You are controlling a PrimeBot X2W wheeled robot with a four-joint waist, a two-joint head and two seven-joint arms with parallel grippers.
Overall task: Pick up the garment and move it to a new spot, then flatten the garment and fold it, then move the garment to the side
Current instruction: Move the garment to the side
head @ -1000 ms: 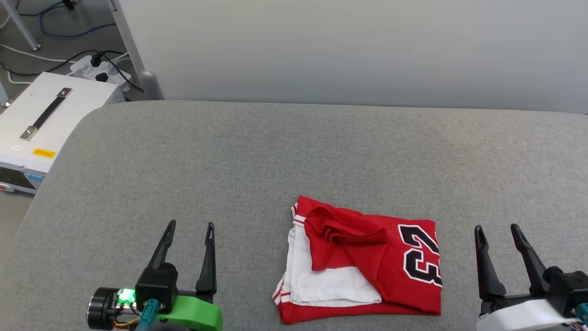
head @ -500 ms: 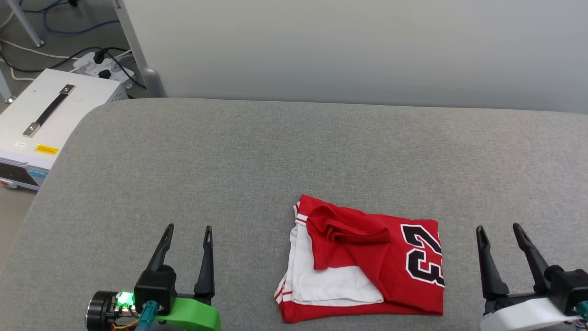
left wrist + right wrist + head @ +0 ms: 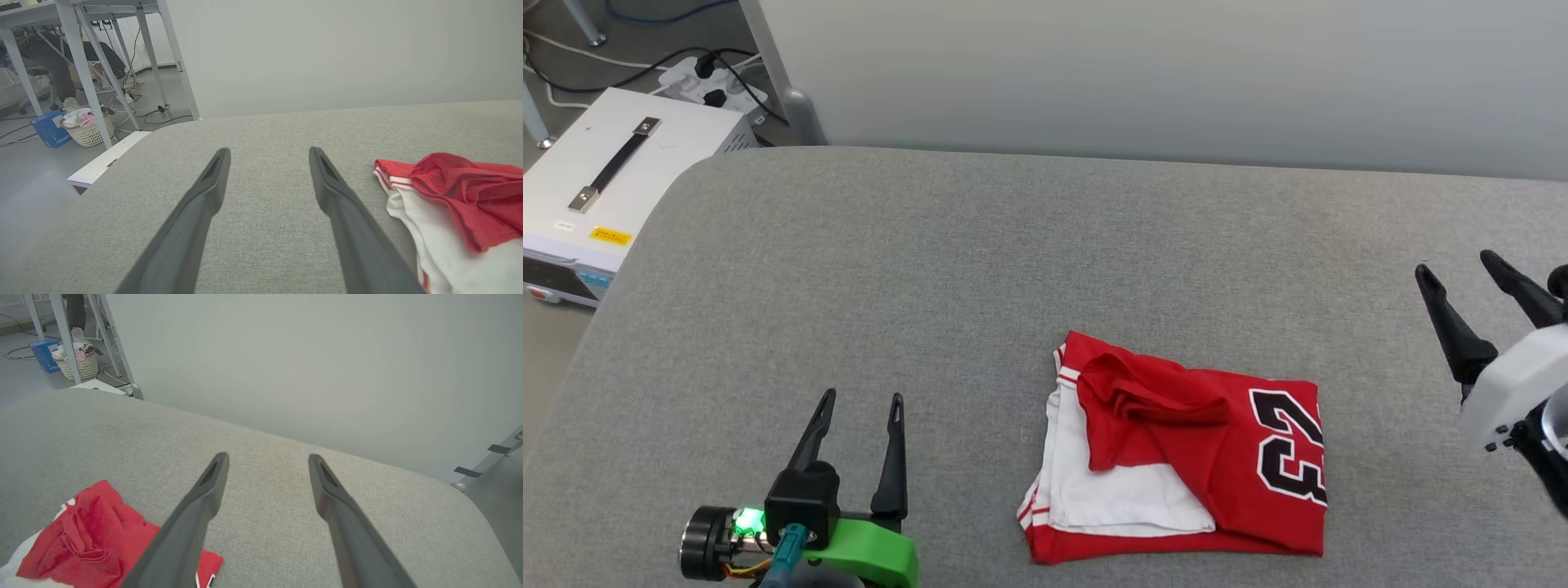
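A grey fabric-covered table (image 3: 931, 269) with rounded corners lies in the foreground. Along its far edge stands a plain pale wall (image 3: 1143, 73), evenly lit. Off the far left corner, on the grey floor (image 3: 36, 171), sits a white box (image 3: 670, 155) with a black strap handle and a yellow label. Behind it lie a white power strip (image 3: 686, 77) and dark cables. Further left stand white metal legs (image 3: 81, 69), a pale basket (image 3: 88, 131) and a blue box (image 3: 50, 128).

Grey table (image 3: 866, 278) w/ folded garment (image 3: 1168, 449)
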